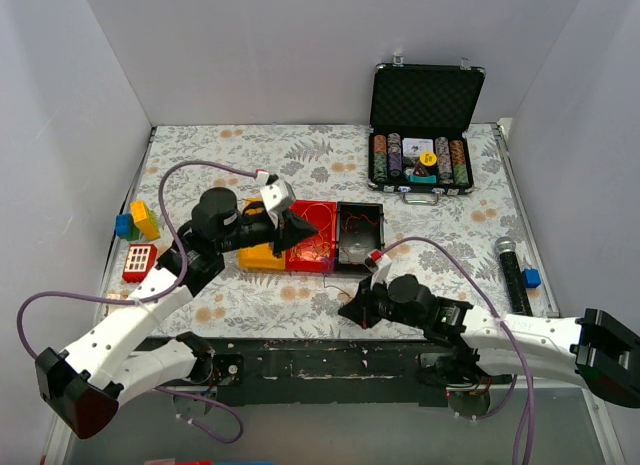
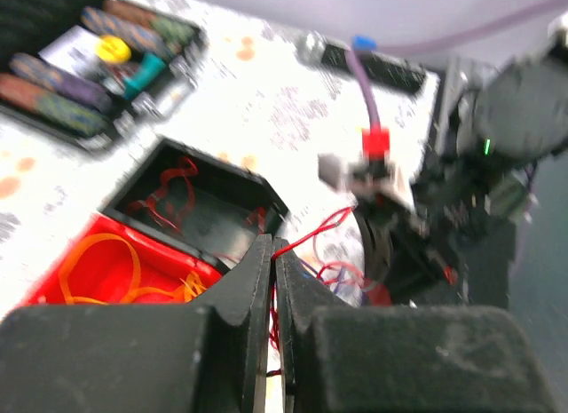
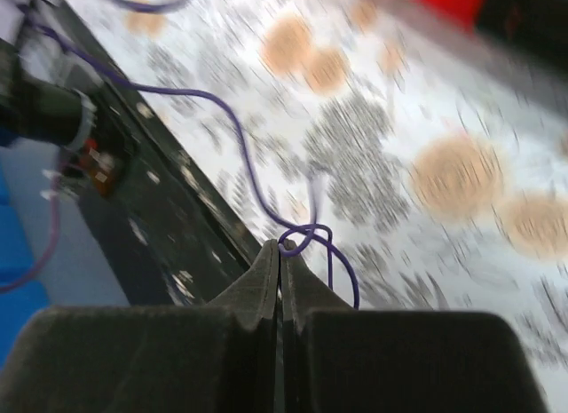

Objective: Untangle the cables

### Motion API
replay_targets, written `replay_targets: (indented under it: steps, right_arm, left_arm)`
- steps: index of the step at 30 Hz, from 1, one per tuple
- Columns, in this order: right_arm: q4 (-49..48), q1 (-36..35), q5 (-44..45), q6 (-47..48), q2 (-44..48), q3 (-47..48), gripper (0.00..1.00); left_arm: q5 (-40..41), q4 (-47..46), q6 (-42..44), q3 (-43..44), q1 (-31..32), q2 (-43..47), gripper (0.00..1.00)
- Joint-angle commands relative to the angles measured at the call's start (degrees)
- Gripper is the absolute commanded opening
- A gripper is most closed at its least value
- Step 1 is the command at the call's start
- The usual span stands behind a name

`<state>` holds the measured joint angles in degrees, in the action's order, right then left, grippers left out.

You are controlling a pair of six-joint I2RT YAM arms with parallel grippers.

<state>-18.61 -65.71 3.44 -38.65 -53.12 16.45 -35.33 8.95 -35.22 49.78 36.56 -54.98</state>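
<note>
My left gripper [image 1: 303, 232] hangs over the red tray [image 1: 322, 210]. In the left wrist view it [image 2: 273, 246] is shut on a thin red wire [image 2: 312, 228] that runs right towards a small red and purple tangle [image 2: 342, 273] in front of the right arm. Yellow wires [image 2: 99, 262] lie in the red tray and red wires [image 2: 170, 187] in the black tray [image 2: 232, 170]. My right gripper [image 1: 351, 307] is low near the table's front edge. In the right wrist view it [image 3: 280, 246] is shut on a looped dark purple wire [image 3: 306, 237] that trails up and left.
An open case of poker chips [image 1: 424, 145] stands at the back right. A microphone [image 1: 512, 273] and a blue block [image 1: 531, 278] lie at the right. Yellow and blue bricks [image 1: 138, 221] and a red keypad toy [image 1: 140, 259] lie at the left. A yellow tray [image 1: 262, 257] adjoins the red one.
</note>
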Motion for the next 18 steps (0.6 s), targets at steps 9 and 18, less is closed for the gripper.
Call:
replay_targets:
  steps: [9, 18]
  right_arm:
    - [9.6, -0.2, 1.4, -8.3, -1.3, -6.5, 0.01]
    - [13.1, -0.2, 3.5, -6.4, 4.9, -4.5, 0.01]
  left_arm:
    - [15.4, -8.4, -2.4, 20.1, -0.1, -2.6, 0.0]
    - [13.9, -9.5, 0.1, 24.0, -0.1, -6.1, 0.0]
